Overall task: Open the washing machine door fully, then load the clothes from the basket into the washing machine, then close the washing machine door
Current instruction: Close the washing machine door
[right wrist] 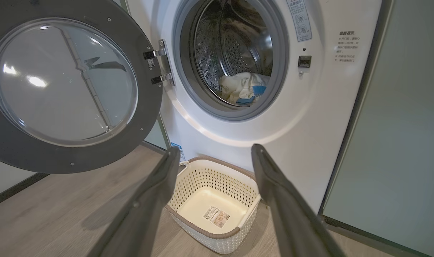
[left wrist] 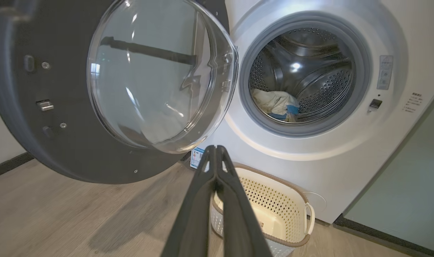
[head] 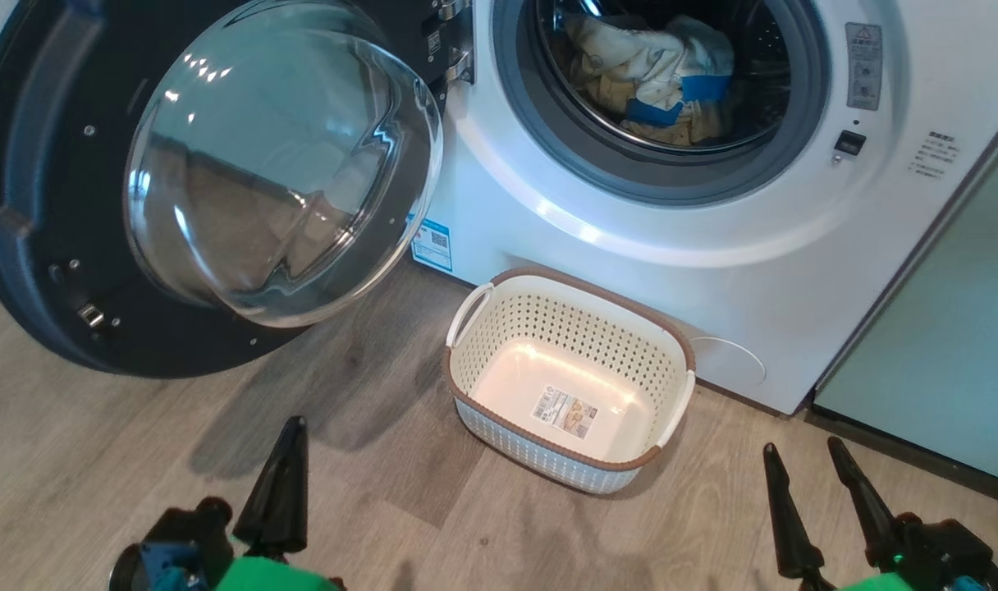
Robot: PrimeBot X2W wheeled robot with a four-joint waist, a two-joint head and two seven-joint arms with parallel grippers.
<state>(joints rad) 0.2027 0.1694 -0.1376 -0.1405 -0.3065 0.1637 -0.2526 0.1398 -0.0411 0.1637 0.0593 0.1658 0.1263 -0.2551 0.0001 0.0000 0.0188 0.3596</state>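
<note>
Basket (head: 565, 328) label (head: 565, 413) print's too small to read; yellow, blue-trimmed clothes (head: 655, 78) are lying in washing machine (head: 630, 246); I'm clenching L end effector (head: 292, 428) on nothing, R end effector (head: 801, 448) gaping.

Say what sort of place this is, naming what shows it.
Probably a home laundry corner: a front-loading washing machine with clothes in its drum, an empty basket on the wood-look floor, and a pale green cabinet.

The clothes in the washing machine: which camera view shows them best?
The head view: the clothes lie large inside the washing machine, pale yellow folds and blue trim distinct. In the left wrist view they are a small heap low inside. The right wrist view shows them small too, seen at an angle.
</note>
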